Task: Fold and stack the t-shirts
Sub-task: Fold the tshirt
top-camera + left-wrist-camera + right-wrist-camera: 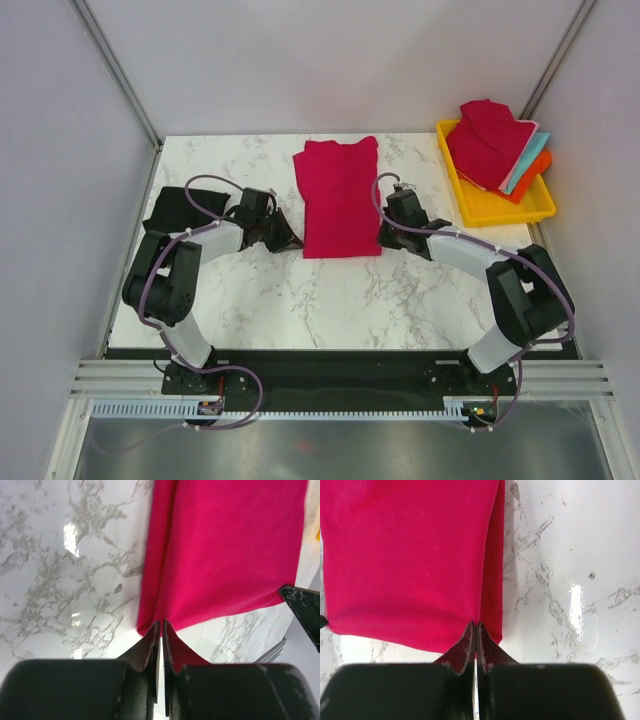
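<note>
A crimson t-shirt [338, 195] lies on the marble table, folded lengthwise into a narrow strip with its hem toward the arms. My left gripper [293, 241] is shut on the hem's left corner; in the left wrist view its tips [161, 626] pinch the cloth edge [225, 555]. At the hem's right corner my right gripper [383, 237] is also shut, its tips [476, 625] closed on the fold of the shirt [405, 555]. A black t-shirt [165, 210] lies folded at the table's left edge, behind the left arm.
A yellow tray [500, 212] stands at the back right, holding a crimson shirt [488, 140] over a teal one [528, 160] and an orange one [537, 178]. White walls close in the table at the left, back and right.
</note>
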